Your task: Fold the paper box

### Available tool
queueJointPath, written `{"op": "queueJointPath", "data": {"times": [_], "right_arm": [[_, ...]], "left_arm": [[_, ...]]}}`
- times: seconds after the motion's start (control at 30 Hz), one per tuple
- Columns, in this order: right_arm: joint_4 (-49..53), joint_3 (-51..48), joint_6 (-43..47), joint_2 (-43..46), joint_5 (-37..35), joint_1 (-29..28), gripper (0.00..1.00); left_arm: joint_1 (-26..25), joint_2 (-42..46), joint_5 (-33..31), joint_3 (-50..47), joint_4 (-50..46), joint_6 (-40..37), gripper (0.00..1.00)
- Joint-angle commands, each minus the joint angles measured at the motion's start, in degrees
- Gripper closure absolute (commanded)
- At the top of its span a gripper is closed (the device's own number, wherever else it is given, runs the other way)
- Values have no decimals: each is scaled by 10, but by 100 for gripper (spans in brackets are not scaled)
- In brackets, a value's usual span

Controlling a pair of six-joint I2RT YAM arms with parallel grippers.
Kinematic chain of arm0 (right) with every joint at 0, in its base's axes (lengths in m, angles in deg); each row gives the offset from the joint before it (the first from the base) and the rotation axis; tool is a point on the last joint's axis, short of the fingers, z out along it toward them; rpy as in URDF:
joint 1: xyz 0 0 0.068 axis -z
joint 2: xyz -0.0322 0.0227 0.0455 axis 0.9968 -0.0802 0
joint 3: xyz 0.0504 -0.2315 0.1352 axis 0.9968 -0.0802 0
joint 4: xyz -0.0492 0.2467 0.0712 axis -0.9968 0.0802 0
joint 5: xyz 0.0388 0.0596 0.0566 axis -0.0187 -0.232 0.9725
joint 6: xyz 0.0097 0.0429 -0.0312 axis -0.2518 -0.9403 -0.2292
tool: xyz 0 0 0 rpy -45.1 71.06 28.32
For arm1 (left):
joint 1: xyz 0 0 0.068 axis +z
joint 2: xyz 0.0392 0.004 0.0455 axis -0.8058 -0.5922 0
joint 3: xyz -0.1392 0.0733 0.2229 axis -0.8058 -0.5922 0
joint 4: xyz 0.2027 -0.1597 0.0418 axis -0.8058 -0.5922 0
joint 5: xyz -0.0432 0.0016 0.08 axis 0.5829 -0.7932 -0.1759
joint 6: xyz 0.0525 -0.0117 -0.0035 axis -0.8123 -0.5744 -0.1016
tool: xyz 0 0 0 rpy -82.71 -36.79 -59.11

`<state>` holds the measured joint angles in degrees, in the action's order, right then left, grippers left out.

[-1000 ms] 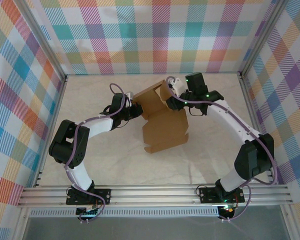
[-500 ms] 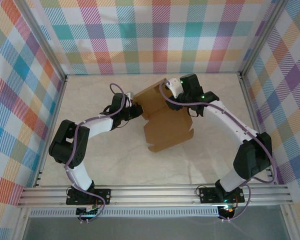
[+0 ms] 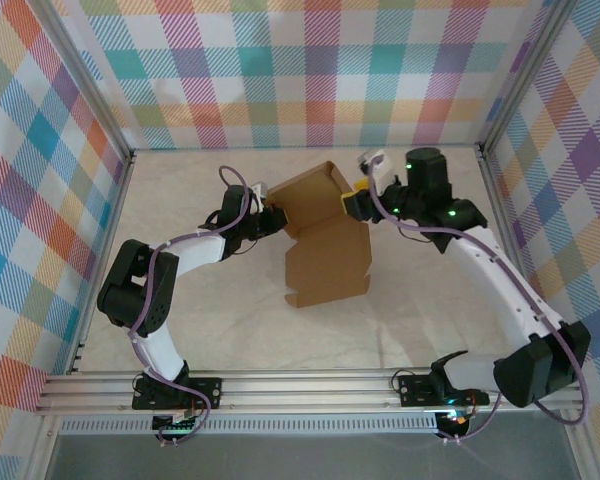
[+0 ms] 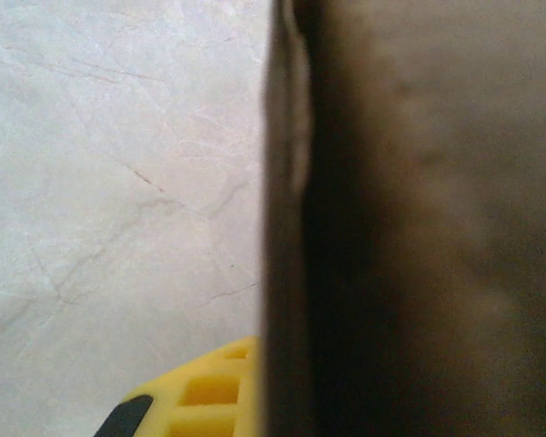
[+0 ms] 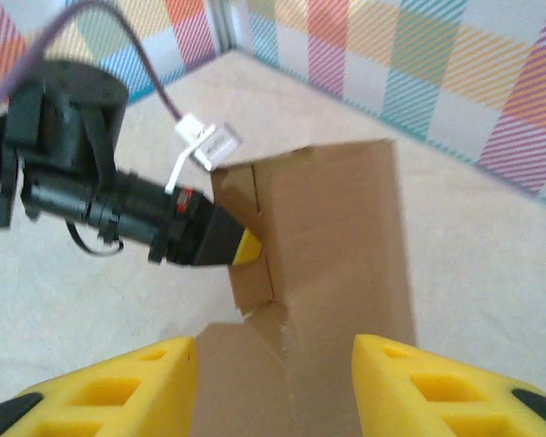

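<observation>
**Fig.** Top view w/ two wrist views. The paper box [image 3: 325, 250], plain brown cardboard, sits at ctr of the table [image 3: 180, 320], between the two arms. It is part-folded. The near panel lies flat on the table. The far panels stand up from a crease and meet at an angle, making an open corner rather than a closed container. Whether anything lies behind the raised panels cannot be told.

**L gripper** [image 3: 276, 220]: closed on the left edge of the raised cardboard. In the L wrist view the paper box [image 4: 419, 228] shows edge-on, dark and blurred, right beside one yellow finger [image 4: 200, 405], w/ bare table [image 4: 118, 182] to the left. In the R wrist view the L gripper [image 5: 246, 246] shows as a black barrel w/ a yellow tip meeting the upright panel's edge. A white tag [image 5: 205, 144] hangs by its purple cable.

**R gripper** [image 3: 357, 198]: open, just beside the right edge of the raised panels. In its own view the R gripper [image 5: 273, 382] has yellow fingers [image 5: 118, 391] set apart, w/ the paper box [image 5: 337, 237] in the gap beyond. Contact w/ the board cannot be told.

**Surround:** plaid walls [image 3: 310, 80] on three sides; aluminium rail [image 3: 300, 385] at the near edge, carrying both arm bases.
</observation>
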<state>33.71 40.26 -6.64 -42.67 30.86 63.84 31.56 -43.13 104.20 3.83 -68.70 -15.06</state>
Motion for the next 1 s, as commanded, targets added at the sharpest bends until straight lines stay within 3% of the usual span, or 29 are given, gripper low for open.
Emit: {"op": "queueJointPath", "data": {"times": [0.0, 0.13, 0.4, 0.77, 0.97], "right_arm": [[-31, 4, -76, -14, 18, 25, 54], [22, 53, -83, -73, -2, 40, 54], [85, 108, -54, -148, 99, 32, 56], [102, 116, 1, -167, 123, 8, 54], [119, 123, 21, -177, 97, -2, 51]], "left_arm": [[7, 11, 17, -8, 24, 0, 100], [7, 15, 22, -12, 29, -2, 100], [7, 19, 26, -15, 27, -7, 100], [7, 20, 27, -16, 26, -8, 100], [7, 19, 28, -16, 26, -8, 100]]}}
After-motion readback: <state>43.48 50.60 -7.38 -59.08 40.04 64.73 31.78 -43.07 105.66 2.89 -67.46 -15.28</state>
